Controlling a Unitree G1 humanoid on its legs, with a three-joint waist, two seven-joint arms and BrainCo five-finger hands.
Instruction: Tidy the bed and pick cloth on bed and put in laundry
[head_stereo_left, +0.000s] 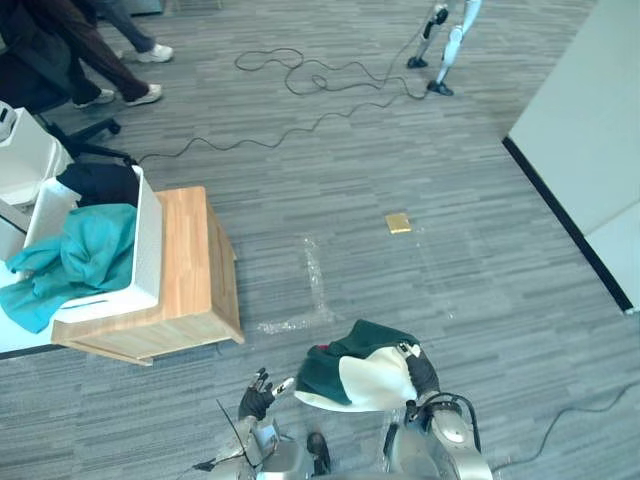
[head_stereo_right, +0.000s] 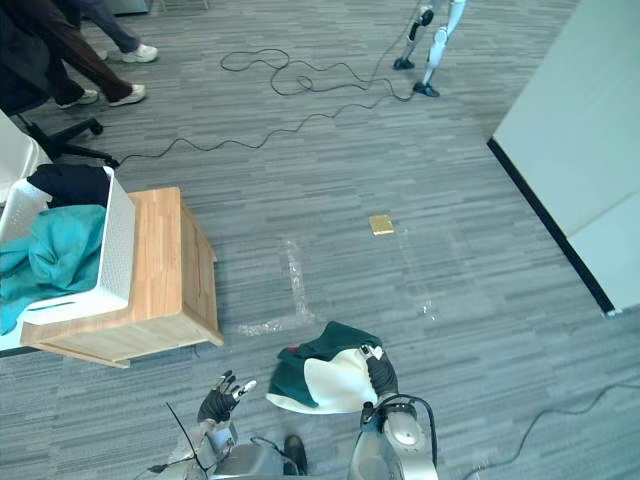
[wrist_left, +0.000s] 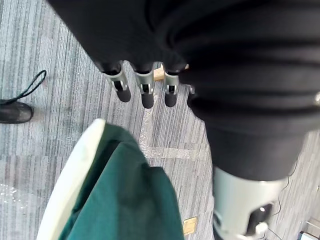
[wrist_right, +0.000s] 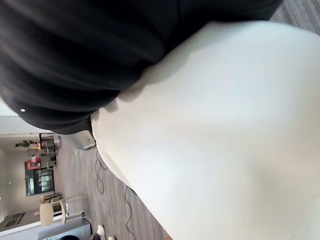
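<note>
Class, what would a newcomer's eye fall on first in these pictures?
The green and white cloth bunched at the right hand, low in the head views. Then the white laundry basket on a wooden table at left, holding teal cloth.

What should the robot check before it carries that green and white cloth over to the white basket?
1. Cloth carried: ok; the green and white cloth drapes over the right hand.
2. Grip firmness: cannot tell; the cloth hides it.
3. Left hand: ok; open, empty.
4. White basket: ok; on the wooden table to the robot's left, holding teal cloth.
5. Path: ok; bare carpet toward the table, the black cable lies farther off.
6. Person's legs: ok; beyond the basket.
</note>
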